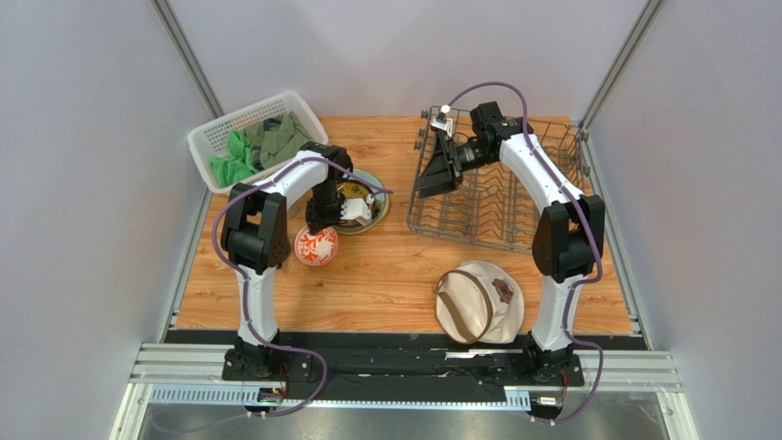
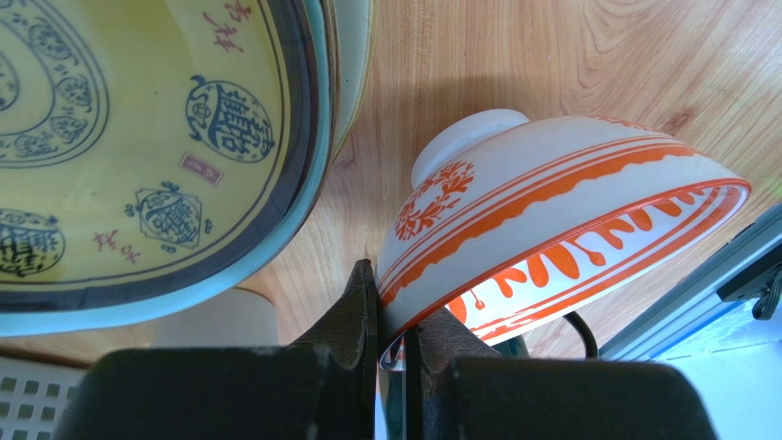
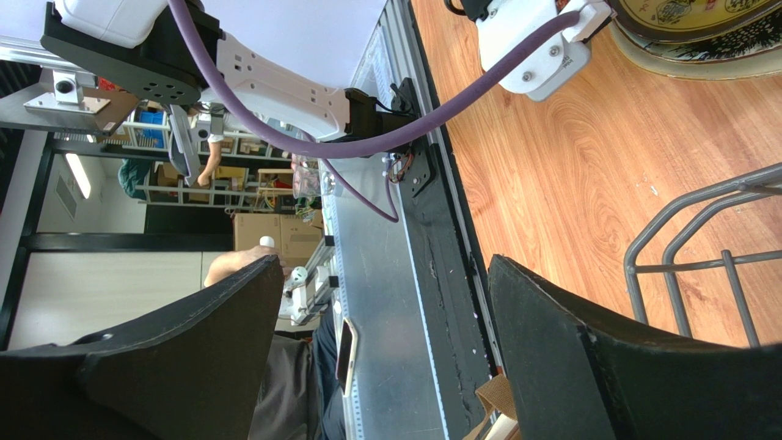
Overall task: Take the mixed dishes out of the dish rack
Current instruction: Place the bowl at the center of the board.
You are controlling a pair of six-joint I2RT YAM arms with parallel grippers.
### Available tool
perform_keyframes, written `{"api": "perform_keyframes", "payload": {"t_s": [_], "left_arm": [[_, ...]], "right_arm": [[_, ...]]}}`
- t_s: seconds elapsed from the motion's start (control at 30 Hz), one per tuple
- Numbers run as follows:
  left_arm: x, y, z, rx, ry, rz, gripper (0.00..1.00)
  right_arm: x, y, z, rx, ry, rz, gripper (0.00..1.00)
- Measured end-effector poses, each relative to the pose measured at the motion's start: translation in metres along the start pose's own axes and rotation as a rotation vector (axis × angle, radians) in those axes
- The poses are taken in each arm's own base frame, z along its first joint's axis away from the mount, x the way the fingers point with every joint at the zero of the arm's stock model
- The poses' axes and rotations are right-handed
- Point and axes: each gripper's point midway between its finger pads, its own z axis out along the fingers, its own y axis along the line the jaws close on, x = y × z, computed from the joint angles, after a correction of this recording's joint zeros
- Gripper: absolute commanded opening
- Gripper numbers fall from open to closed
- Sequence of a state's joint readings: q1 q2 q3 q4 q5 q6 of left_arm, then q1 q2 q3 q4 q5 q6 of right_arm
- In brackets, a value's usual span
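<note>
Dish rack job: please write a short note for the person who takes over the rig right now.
Left hand: shut on the rim of the patterned bowl, which is tilted, beside the plate stack.
Right hand: open, holding nothing, at the dish rack.
Done: no dishes show in the rack.
Left: set the bowl down, let go; check the rack part that the arm hides.
</note>
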State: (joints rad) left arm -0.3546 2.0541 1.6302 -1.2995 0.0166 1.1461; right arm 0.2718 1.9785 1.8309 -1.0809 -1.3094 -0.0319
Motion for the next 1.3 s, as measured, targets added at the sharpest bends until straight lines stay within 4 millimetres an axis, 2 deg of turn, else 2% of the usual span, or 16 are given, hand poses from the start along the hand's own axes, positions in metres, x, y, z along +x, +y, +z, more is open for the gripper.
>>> {"api": "perform_keyframes", "payload": {"t_s": [0.23, 0.57, 0.83, 1.3], "left_arm": [[0.0016, -0.0018, 0.0063, 0.023, 0.015, -0.014, 0.00], [0.0032, -0.0035, 0.0065, 0.029, 0.024, -0.024, 0.28], [0.0034, -0.0053, 0.0064, 0.035, 0.024, -0.032, 0.38], [-0.0017, -0.0071, 0.0062, 0.043, -0.004, -0.045, 0.47]], "right_arm": [[0.0001, 0.0000, 0.0003, 0.000, 0.001, -0.001, 0.86], [0.0004, -0.0005, 0.0005, 0.001, 0.001, -0.003, 0.86], [0.0012, -0.0025, 0.0010, 0.009, 0.003, -0.005, 0.86], [0.0029, -0.0065, 0.0015, 0.022, 0.006, 0.001, 0.86]]}}
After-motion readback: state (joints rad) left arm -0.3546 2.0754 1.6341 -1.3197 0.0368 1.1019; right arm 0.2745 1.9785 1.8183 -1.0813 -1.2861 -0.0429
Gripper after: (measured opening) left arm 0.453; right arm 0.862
